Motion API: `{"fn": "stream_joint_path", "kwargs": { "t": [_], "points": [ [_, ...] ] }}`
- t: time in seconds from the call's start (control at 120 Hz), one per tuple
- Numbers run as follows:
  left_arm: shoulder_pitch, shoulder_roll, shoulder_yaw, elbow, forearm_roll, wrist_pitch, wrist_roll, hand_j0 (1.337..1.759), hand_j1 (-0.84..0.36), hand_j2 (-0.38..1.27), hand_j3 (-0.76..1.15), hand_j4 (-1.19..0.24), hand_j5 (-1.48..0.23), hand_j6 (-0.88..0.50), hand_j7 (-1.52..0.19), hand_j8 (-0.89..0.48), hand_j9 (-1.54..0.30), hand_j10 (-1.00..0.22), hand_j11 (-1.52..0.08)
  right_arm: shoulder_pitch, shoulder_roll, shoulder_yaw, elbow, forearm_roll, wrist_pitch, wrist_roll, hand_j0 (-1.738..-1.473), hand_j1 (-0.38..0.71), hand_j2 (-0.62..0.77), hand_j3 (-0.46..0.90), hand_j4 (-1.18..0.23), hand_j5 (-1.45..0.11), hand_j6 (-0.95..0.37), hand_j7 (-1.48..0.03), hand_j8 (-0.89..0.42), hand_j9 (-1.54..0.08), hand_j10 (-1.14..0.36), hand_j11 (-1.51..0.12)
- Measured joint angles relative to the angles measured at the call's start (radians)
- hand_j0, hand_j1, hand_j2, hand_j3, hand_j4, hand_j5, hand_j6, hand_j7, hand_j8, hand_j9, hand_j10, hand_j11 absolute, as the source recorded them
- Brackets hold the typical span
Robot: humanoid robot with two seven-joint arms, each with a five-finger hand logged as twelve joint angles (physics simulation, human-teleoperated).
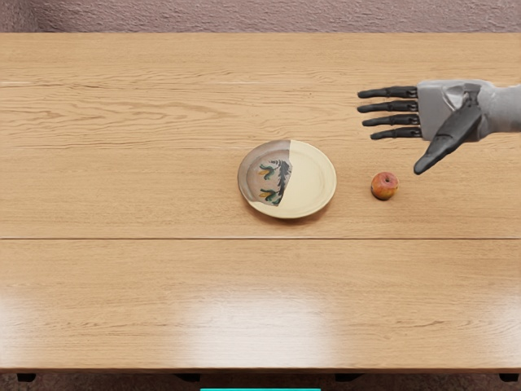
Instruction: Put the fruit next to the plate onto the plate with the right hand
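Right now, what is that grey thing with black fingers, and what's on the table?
This is a computer-made picture, seen from a robot's head, looking down on a light brown wooden table. The grey thing is the robot's right hand; its arm comes in from the picture's right edge. Its five black fingers are spread open and hold nothing. The other arm doesn't show. On the table lies a round cream plate with a grey painted half. To its right, apart from it, sits a small round red-orange fruit. The hand is near the fruit, a bit up and right of it in the picture, not touching it. Its job is to put the fruit onto the plate, which is not yet done.
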Motion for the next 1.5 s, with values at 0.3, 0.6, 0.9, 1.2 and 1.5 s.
{"fn": "stream_joint_path", "kwargs": {
  "t": [0.3, 0.6, 0.9, 1.2, 1.5],
  "points": [
    [0.0, 0.0, 0.0, 0.0, 0.0, 0.0, 0.0, 1.658, 0.07, 0.05, 0.0, -0.23, -0.3, -0.23, -0.3, -0.23, -0.3, -0.23, -0.3, 0.076, -0.031, 0.01, 0.082, -0.16, 0.0, -0.06, -1.658, -0.3, -0.01, 0.0, -0.05, -0.06, -0.05, -0.06, -0.05, -0.06, -0.05, -0.06],
    [0.0, 0.0, 0.0, 0.0, 0.0, 0.0, 0.0, 1.658, 0.07, 0.05, 0.0, -0.23, -0.3, -0.23, -0.3, -0.23, -0.3, -0.23, -0.3, 0.353, -0.064, -0.205, 0.153, -0.311, -0.083, -0.072, -1.658, -0.3, -0.01, 0.0, -0.05, -0.06, -0.05, -0.06, -0.05, -0.06, -0.05, -0.06],
    [0.0, 0.0, 0.0, 0.0, 0.0, 0.0, 0.0, 1.658, 0.07, 0.05, 0.0, -0.23, -0.3, -0.23, -0.3, -0.23, -0.3, -0.23, -0.3, 0.546, 0.053, -0.605, 0.246, -0.375, -0.695, -0.073, -1.658, -0.3, -0.01, 0.0, -0.05, -0.06, -0.05, -0.06, -0.05, -0.06, -0.05, -0.06],
    [0.0, 0.0, 0.0, 0.0, 0.0, 0.0, 0.0, 1.658, 0.07, 0.05, 0.0, -0.23, -0.3, -0.23, -0.3, -0.23, -0.3, -0.23, -0.3, 0.564, 0.247, -0.824, 0.331, -0.374, -1.132, -0.073, -1.658, -0.3, -0.01, 0.0, -0.05, -0.06, -0.05, -0.06, -0.05, -0.06, -0.05, -0.06],
    [0.0, 0.0, 0.0, 0.0, 0.0, 0.0, 0.0, 1.658, 0.07, 0.05, 0.0, -0.23, -0.3, -0.23, -0.3, -0.23, -0.3, -0.23, -0.3, 0.489, 0.349, -0.852, 0.343, -0.377, -1.217, -0.073, -1.658, -0.29, -0.01, 0.0, -0.05, -0.06, -0.05, -0.06, -0.05, -0.06, -0.05, -0.06]
  ]
}}
